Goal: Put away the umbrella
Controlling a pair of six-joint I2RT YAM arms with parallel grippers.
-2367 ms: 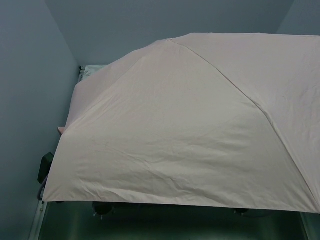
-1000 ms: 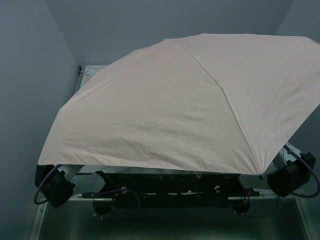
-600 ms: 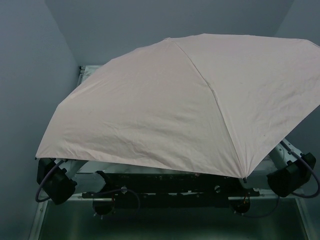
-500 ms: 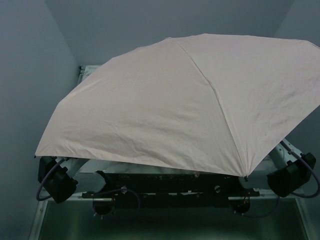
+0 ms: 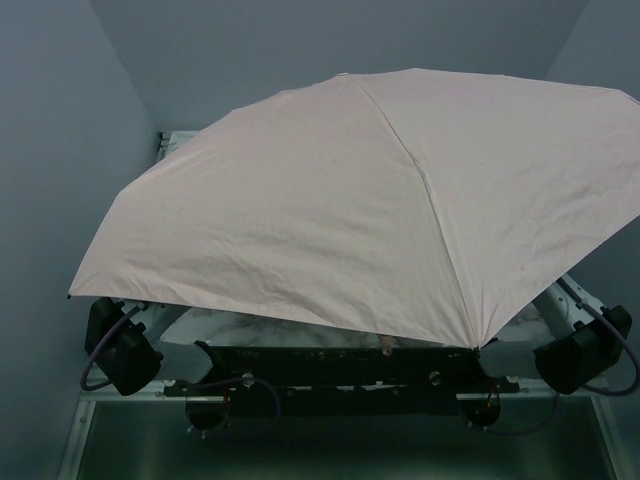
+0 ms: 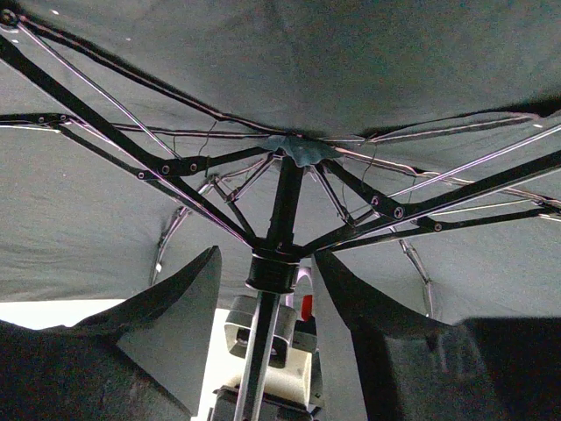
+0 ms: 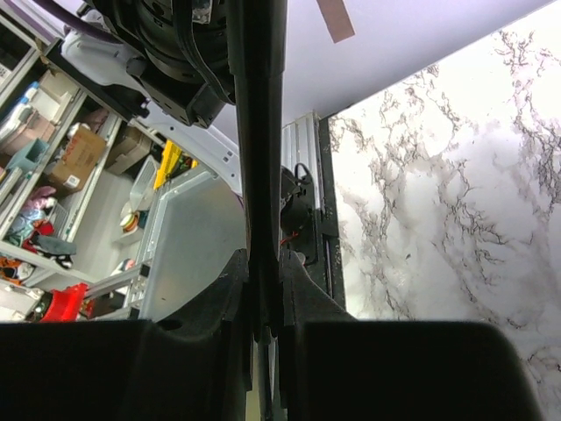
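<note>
Item: umbrella (image 5: 340, 210), folding type, fully open. Pale pink canopy, lightly creased, seams radiating from the crown; dark ribs (image 6: 175, 167) and thin dark shaft (image 6: 282, 206) beneath.

Position: raised over the table (image 5: 260, 328), hiding most of it.

Right gripper (image 7: 263, 263) clamped on the shaft. Left gripper (image 6: 266, 256) fingers parted either side of the runner (image 6: 273, 270), not touching.

Table: white marble pattern, grey veins.

Room: blue-grey walls (image 5: 60, 150); cluttered shelves (image 7: 53, 149).
</note>
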